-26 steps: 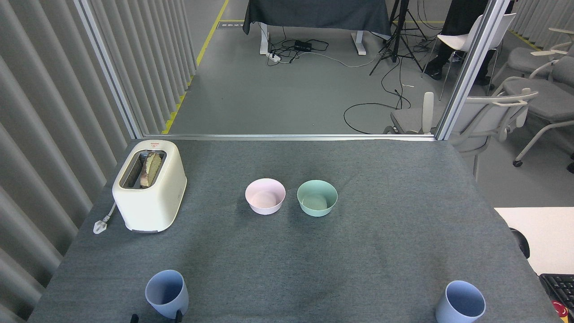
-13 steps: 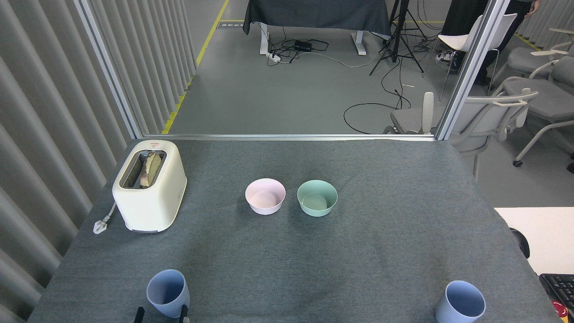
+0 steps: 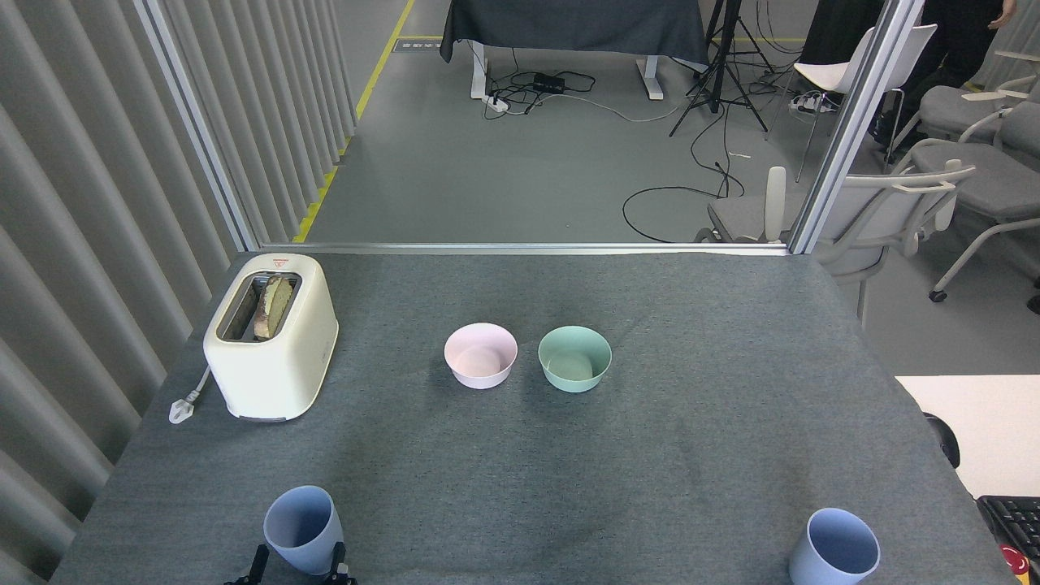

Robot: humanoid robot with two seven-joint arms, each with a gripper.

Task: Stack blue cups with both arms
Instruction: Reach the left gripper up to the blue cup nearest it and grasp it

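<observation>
Two pale blue cups stand upright near the table's front edge. The left cup (image 3: 302, 528) is at the lower left, the right cup (image 3: 834, 548) at the lower right. My left gripper (image 3: 298, 563) comes up from the bottom edge, its two black prongs on either side of the left cup's lower part. The left prong (image 3: 260, 561) shows a small gap to the cup wall; the right prong (image 3: 337, 561) sits close against it. The gripper looks open around the cup. My right gripper is out of view, and nothing is near the right cup.
A pink bowl (image 3: 481, 355) and a mint-green bowl (image 3: 574, 358) sit side by side mid-table. A cream toaster (image 3: 270, 335) holding bread stands at the left, its plug (image 3: 183, 406) beside it. A keyboard (image 3: 1011, 520) lies off the table's right edge.
The left gripper's prongs have risen from the bottom edge and now reach further up both sides of the left cup. The cups have hardly moved.
</observation>
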